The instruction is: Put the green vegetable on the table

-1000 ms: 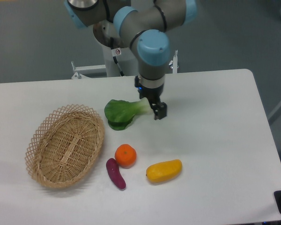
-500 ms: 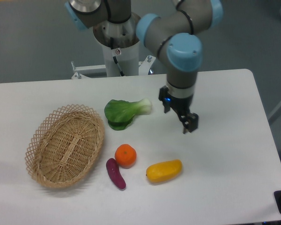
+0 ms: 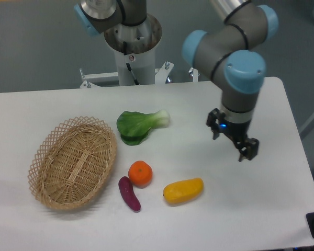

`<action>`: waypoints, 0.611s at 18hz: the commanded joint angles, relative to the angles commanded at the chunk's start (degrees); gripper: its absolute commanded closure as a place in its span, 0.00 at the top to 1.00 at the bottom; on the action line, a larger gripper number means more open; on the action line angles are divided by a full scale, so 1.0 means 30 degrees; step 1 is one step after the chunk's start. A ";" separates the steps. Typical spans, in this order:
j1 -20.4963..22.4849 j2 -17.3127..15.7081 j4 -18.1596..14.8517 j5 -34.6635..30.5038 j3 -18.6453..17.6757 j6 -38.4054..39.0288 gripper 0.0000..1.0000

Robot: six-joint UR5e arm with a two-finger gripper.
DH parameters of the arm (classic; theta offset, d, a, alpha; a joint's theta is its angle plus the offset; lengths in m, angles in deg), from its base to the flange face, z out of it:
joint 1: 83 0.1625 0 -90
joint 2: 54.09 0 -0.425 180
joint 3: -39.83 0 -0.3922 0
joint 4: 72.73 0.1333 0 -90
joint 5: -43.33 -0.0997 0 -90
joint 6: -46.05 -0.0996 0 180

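Note:
The green vegetable point(image 3: 138, 125), a toy bok choy with dark green leaves and a pale stalk, lies flat on the white table point(image 3: 52, 107) near its middle, stalk end pointing right. My gripper point(image 3: 240, 146) hangs over the right half of the table, well to the right of the vegetable and apart from it. Its fingers stand apart and hold nothing.
An oval wicker basket point(image 3: 73, 162) sits at the left. An orange point(image 3: 140, 173), a small purple eggplant point(image 3: 129, 193) and a yellow mango-like fruit point(image 3: 183, 190) lie in front of the vegetable. The arm's base point(image 3: 132, 42) stands behind the table.
The gripper has moved away from the vegetable's stalk, to the right and toward the front. The vegetable stays where it lay on the table.

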 joint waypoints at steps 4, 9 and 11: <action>0.0175 0.0850 -0.1373 -0.0029 0.1580 0.0000 1.00; 0.0381 0.2140 -0.3278 0.0000 0.3955 -0.0175 1.00; 0.0410 0.2170 -0.3457 -0.0029 0.3929 -0.0234 1.00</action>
